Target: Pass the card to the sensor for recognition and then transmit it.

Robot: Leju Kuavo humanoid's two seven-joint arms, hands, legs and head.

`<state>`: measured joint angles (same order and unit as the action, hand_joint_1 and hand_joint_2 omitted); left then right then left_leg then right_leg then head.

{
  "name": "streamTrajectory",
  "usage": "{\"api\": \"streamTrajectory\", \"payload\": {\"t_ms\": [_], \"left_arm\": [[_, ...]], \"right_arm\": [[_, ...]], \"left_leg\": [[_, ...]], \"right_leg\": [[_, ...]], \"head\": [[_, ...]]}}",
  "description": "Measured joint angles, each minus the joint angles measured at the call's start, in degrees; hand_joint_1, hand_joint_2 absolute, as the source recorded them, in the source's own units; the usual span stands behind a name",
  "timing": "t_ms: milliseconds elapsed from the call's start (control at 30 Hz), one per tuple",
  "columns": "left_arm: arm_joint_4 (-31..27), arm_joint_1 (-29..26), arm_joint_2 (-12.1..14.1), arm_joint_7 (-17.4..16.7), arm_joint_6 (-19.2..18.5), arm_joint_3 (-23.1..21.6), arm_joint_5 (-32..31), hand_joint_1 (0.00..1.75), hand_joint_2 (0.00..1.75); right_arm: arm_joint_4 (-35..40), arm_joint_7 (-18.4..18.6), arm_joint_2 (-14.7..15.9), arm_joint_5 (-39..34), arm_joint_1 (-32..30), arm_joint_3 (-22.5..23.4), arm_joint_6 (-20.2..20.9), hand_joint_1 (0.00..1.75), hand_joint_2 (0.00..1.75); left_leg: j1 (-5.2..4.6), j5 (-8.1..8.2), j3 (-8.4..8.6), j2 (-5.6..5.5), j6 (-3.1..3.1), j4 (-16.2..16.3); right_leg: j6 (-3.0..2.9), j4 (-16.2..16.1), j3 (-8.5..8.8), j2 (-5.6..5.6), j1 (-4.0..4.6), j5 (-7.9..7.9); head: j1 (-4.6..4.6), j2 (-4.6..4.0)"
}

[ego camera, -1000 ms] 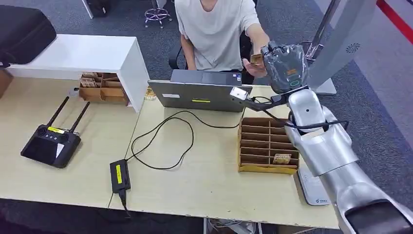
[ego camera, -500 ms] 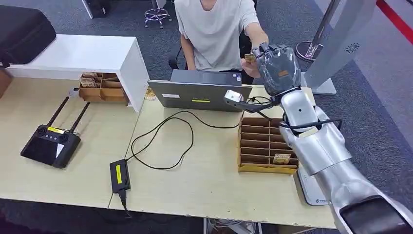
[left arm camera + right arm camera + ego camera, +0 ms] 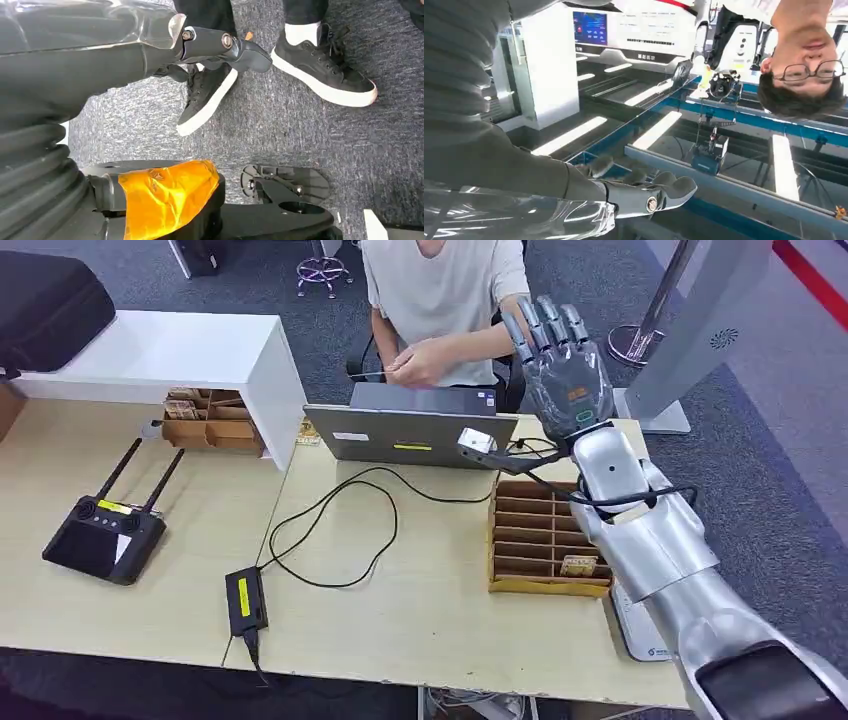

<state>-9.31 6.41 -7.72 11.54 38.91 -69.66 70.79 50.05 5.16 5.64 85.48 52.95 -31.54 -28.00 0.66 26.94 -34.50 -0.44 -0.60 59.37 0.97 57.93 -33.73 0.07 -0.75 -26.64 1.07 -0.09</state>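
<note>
1. Left robot hand is hanging low over the carpet, away from the desk. Nothing is showing in it, and its fingers are open.
2. Behind the laptop, the person's hands are being held close together at the chest. Whether they are holding a card is too small to tell.
3. Right robot hand is hovering above and behind the laptop's right rear corner, raised with its back to the head camera. Its fingers are spreading wide and upward and are gripping nothing; the right wrist view is showing the same bare, extended fingers.
4. To the right of the laptop and nearer the robot, a brown slotted tray is sitting on the desk. One card is standing on edge, leaning, in its front row, toward the right end.
5. That card is looking small, tan and rectangular, with its long axis running along the tray's row, roughly parallel to the laptop's front edge.
6. From the right robot hand the card is down and back toward the robot. The right arm is clearly the nearer one, so a fresh pick would probably call for lowering and retracting that hand.
7. Farther right of the laptop, at the desk's corner, a white flat device is peeking out beside the forearm, possibly the sensor.
</note>
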Motion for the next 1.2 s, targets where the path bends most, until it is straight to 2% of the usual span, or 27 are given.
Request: {"api": "streamTrajectory", "payload": {"t_ms": [433,567,800,1200], "left_arm": [[0.00,-0.04,0.02,0.00,0.00,0.00,0.48,0.00,1.75],[0.00,-0.07,0.02,0.17,0.00,0.00,1.05,0.00,1.75],[0.00,-0.13,0.07,0.76,0.00,0.00,1.79,0.00,1.75],[0.00,-0.13,0.07,0.81,0.00,0.00,1.81,0.00,1.75]], "right_arm": [[-0.11,0.43,0.09,-0.11,0.00,-0.13,0.52,0.00,1.75],[-0.83,1.05,1.34,-0.15,0.30,0.04,0.66,0.00,1.75],[-4.39,0.66,5.82,-0.48,3.14,0.96,0.42,0.00,1.75],[-6.38,0.59,6.99,-0.48,3.68,1.51,0.42,0.00,1.75]], "left_leg": [[0.00,0.00,0.01,0.00,0.00,0.01],[0.00,0.00,0.01,-0.01,0.00,0.02],[-0.01,0.00,-0.03,-0.12,0.01,0.04],[0.01,0.01,0.02,0.06,0.00,0.01]], "right_leg": [[0.00,0.00,-0.01,0.00,0.00,0.00],[0.00,-0.01,-0.01,-0.01,-0.01,0.00],[0.01,-0.02,0.03,-0.09,-0.02,0.01],[0.00,0.00,-0.04,0.11,0.02,0.01]], "head": [[0.00,0.00],[-0.02,0.00],[-0.02,0.00],[0.00,0.00]]}}
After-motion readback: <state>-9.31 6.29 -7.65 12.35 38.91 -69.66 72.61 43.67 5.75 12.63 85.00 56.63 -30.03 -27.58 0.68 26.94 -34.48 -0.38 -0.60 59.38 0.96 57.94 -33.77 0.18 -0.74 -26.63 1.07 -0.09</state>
